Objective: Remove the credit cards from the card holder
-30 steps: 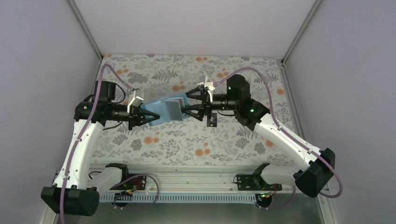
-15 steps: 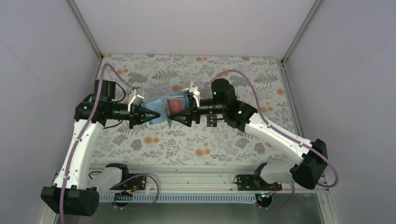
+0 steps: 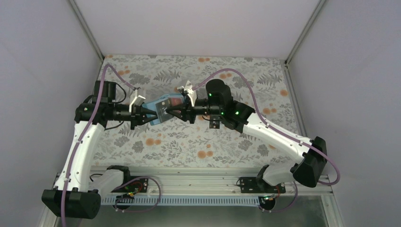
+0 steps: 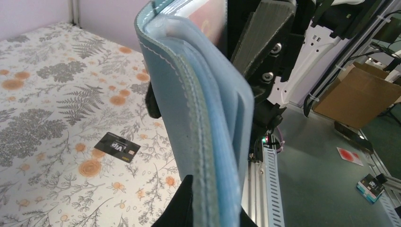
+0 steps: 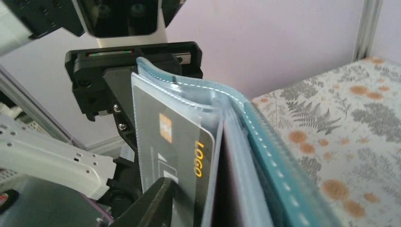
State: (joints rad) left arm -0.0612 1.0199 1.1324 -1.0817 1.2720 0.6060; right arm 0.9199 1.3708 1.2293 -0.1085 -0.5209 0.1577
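The teal-blue card holder (image 3: pixel 160 107) hangs above the floral cloth, and my left gripper (image 3: pixel 152 115) is shut on its left edge. In the left wrist view the card holder (image 4: pixel 203 118) stands edge-on between my fingers (image 4: pixel 182 208). My right gripper (image 3: pixel 171 113) is closing on its right side. In the right wrist view one finger (image 5: pixel 153 203) presses on a dark grey credit card (image 5: pixel 182 142) marked LOGO in a clear pocket; the other finger is hidden behind the leaves. A red card (image 3: pixel 176 101) shows in the holder. A black card (image 3: pixel 215 124) lies on the cloth.
The floral cloth (image 3: pixel 189 142) covers the table between white enclosure walls. The black card (image 4: pixel 117 147) lies under my right wrist. Beyond the slotted front rail (image 4: pixel 269 179) there are a cardboard box (image 4: pixel 359 94) and a small pale card (image 4: pixel 351 155) on the metal surface.
My right gripper has moved left onto the card holder and its jaws have gone from wide open to partly closed around it. The left arm has held still.
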